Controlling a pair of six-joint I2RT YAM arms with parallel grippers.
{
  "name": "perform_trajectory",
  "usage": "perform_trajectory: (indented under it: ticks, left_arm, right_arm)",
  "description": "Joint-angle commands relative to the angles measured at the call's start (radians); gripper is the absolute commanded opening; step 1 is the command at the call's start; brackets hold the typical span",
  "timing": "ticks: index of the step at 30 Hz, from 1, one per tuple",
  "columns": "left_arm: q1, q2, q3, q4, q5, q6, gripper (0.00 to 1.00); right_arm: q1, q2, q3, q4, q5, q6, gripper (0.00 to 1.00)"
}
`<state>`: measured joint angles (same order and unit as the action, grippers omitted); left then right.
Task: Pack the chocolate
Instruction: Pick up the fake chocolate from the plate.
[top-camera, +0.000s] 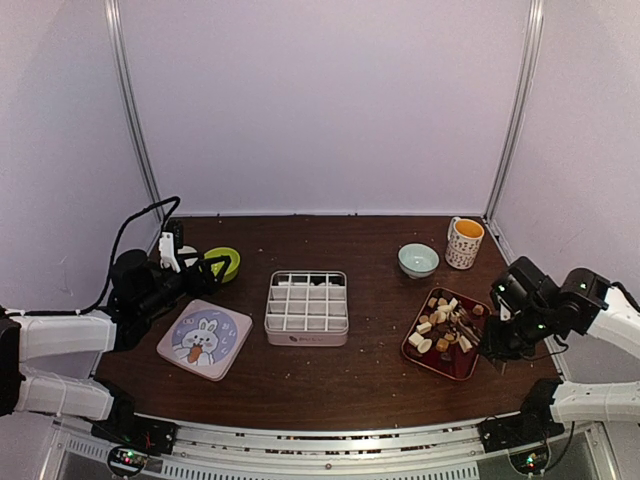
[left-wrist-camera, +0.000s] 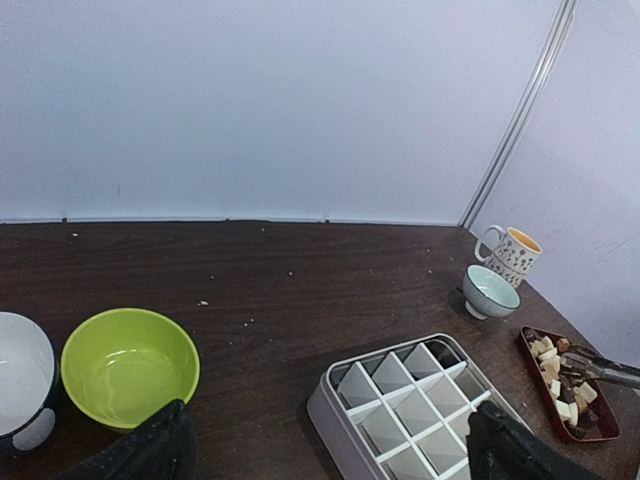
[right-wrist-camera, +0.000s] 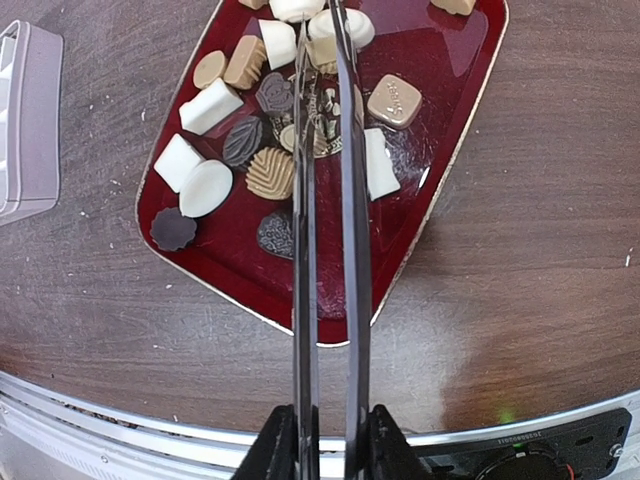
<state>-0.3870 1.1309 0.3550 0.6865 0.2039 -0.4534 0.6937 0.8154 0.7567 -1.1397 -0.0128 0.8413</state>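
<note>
The chocolate (right-wrist-camera: 270, 172), small cream, tan and dark brown pieces, lies heaped on a red tray (right-wrist-camera: 420, 200) at the right of the table (top-camera: 440, 325). My right gripper (right-wrist-camera: 320, 25) holds long thin metal tongs over the tray, with only a narrow gap between their arms. Their tips are at the pieces, and whether they pinch one I cannot tell. The white divided box (top-camera: 307, 305) stands mid-table with nothing in its cells. My left gripper (left-wrist-camera: 325, 455) hovers wide open at the left, by the green bowl (left-wrist-camera: 130, 365).
The box lid with a rabbit picture (top-camera: 204, 338) lies left of the box. A pale blue bowl (top-camera: 418, 259) and a patterned mug (top-camera: 464, 242) stand behind the tray. A white bowl (left-wrist-camera: 20, 375) sits beside the green one. Crumbs dot the tabletop.
</note>
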Motion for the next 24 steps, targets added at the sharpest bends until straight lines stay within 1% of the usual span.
perform_trajectory:
  ticks: [1,4,12,16,20,24]
  left_arm:
    - [0.005,0.006,0.027,0.040,0.012,0.013,0.97]
    - [0.005,0.006,0.027,0.039,0.013,0.013,0.97]
    - [0.004,0.004,0.027,0.039,0.013,0.013,0.97]
    - [0.005,0.002,0.027,0.039,0.013,0.013,0.97]
    - [0.005,0.001,0.026,0.039,0.012,0.013,0.97]
    - [0.004,-0.004,0.025,0.036,0.009,0.013,0.97]
  right_arm:
    - [-0.008,-0.022,0.047,-0.013,0.018,0.003,0.20]
    - [-0.008,-0.023,0.089,-0.023,0.024,-0.004,0.20]
    - [-0.007,-0.003,0.165,0.051,-0.023,-0.041,0.19]
    - [-0.006,0.042,0.183,0.147,-0.092,-0.058,0.20]
    - [-0.005,0.118,0.214,0.251,-0.169,-0.075,0.19]
    - [0.031,0.211,0.276,0.337,-0.203,-0.100,0.20]
